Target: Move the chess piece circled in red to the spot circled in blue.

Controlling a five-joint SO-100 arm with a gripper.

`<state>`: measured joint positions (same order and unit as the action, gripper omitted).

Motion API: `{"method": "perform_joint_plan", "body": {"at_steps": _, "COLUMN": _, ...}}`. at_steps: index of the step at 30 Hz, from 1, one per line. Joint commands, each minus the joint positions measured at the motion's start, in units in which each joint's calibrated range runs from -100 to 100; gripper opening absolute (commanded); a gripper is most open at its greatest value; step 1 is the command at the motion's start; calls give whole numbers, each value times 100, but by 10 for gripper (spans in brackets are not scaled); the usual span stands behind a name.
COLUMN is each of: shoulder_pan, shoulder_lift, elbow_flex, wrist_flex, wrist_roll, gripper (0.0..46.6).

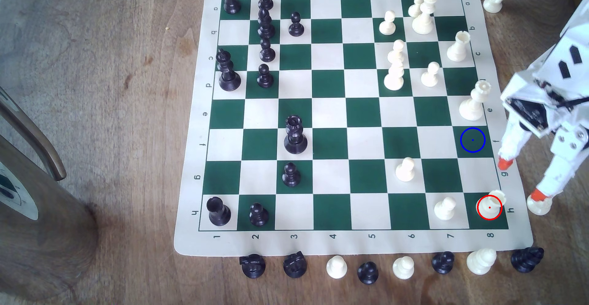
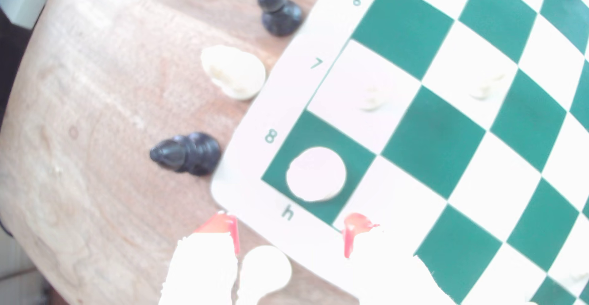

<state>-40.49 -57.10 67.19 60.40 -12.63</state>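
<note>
The cream-white rook (image 1: pixel 490 207) stands ringed in red on the green corner square h8. From above it shows as a pale round disc (image 2: pixel 315 173). The blue-ringed green square (image 1: pixel 472 139) lies two squares further up column 8 and is bare. My gripper (image 1: pixel 521 179) hangs over the board's border at the exterior view's right, beside rows g and h. It is open, with orange fingertips (image 1: pixel 505 164) spread apart and nothing held. In the wrist view the rook sits just beyond the gripper (image 2: pixel 290 225), apart from both tips.
A cream piece (image 1: pixel 538 204) stands off the board right under one fingertip. The cream queen (image 1: pixel 473 102) is on e8, just above the blue ring. Cream pawns stand on h7 (image 1: pixel 444 208) and g6 (image 1: pixel 405 169). Several captured pieces (image 1: pixel 481 260) line the table below the board.
</note>
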Motion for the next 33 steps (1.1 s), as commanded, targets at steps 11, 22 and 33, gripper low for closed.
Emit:
{"method": "perform_joint_plan", "body": {"at_steps": 11, "shoulder_pan": -62, "shoulder_lift": 328, "elbow_flex": 398, "wrist_flex": -1077, "wrist_roll": -132, "gripper": 202}}
{"method": "perform_joint_plan", "body": {"at_steps": 22, "shoulder_pan": 64, "shoulder_lift": 515, "elbow_flex": 461, "wrist_flex": -1232, "wrist_roll": -122, "gripper": 174}}
{"method": "perform_joint_plan", "body": {"at_steps": 33, "shoulder_pan": 197, "shoulder_lift": 676, "elbow_flex": 787, "wrist_flex": -1658, "wrist_roll": -103, "gripper": 169}}
